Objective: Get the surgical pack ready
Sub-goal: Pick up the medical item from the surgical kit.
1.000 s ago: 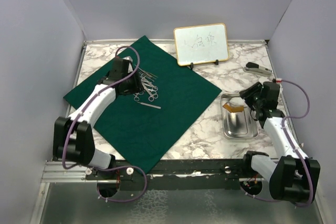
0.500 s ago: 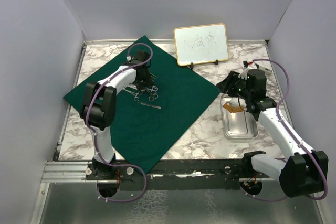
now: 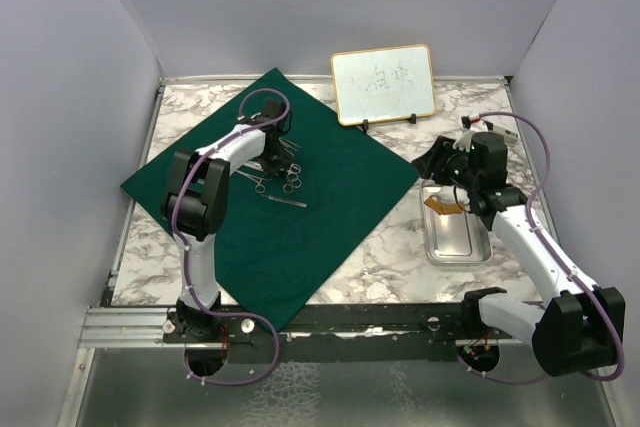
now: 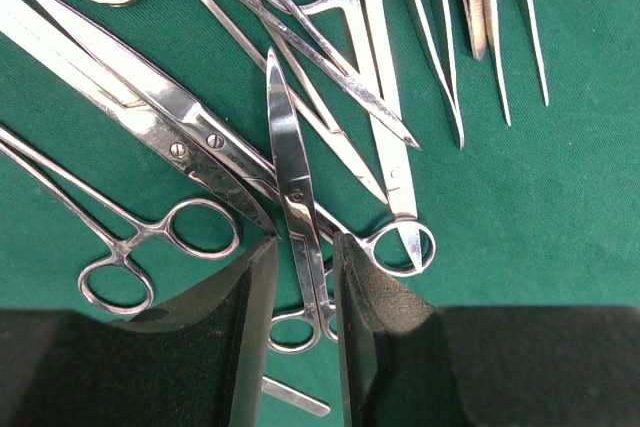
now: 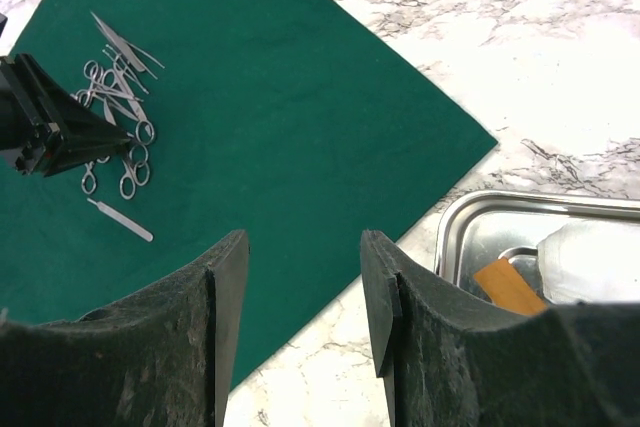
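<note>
Left arm has swung out of its folded pose and now reaches toward 1 o'clock over the instruments [image 3: 283, 172] on the cloth [image 3: 340, 207]. Left gripper [image 4: 305, 282] points steeply down, jaws narrowed to a slot astride the shanks of the scissors [image 4: 288, 162]. A sliver of gap is left, so no pinch yet; we read this as the first pick. Right arm has lifted off the tray [image 3: 462, 245] at 4 o'clock; right gripper [image 5: 303, 247] is spread, empty and aimed at 10 o'clock. Gauze [image 5: 590, 259] sits in the tray; we judge packing barely begun
</note>
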Controlling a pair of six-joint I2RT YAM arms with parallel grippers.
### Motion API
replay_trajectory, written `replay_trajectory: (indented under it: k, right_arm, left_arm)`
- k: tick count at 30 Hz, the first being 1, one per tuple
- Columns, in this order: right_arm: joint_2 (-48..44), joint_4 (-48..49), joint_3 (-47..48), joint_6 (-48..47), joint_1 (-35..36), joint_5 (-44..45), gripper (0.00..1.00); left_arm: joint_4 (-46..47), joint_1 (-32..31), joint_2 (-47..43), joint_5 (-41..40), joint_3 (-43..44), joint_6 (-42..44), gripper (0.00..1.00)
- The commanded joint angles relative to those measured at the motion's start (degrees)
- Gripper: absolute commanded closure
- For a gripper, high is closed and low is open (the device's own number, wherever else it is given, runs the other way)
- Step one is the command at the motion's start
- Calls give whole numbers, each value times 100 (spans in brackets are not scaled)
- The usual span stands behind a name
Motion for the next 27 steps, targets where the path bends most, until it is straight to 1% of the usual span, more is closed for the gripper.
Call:
replay_trajectory:
  k: [1,4,7,8,13,15,18,21,22,25,27]
  right_arm:
    - [-42,137,-55,-75,49,-133,51]
    - [-49,107,-42,-97,52,-125,51]
    - [-47,125,-55,-81,52,-107,51]
    - [-40,145,-63,-68,52,-119,51]
    - [-16,116,-5,-85,68,-172,51]
    - [-15,137,12,-116,90,-213,51]
    - [95,238,64,-188,178,-561,51]
    - [292,486,100,-337,470,-1068,51]
    - [401,582,121,-373,568,-1312,51]
    - [837,788,260,-392,937,-1691,50]
    - [1194,1066,343,-287,1112,-2149,49]
  left_arm:
    - [-32,10,167,-226,100,-119,68]
    - [-11,10,228,-216,53,-137,68]
    - [66,13,201,-259,-95,-194,72]
    - [82,15,195,-292,-135,-216,75]
    - [228,50,102,-307,-216,-177,94]
    - [265,48,9,-253,-223,-166,100]
    - [387,49,-212,-114,-302,-58,100]
    - [556,46,-488,27,-470,92,100]
    - [654,50,-587,89,-547,144,100]
    - [954,50,-852,378,-868,289,100]
    - [1158,35,-997,648,-1034,376,100]
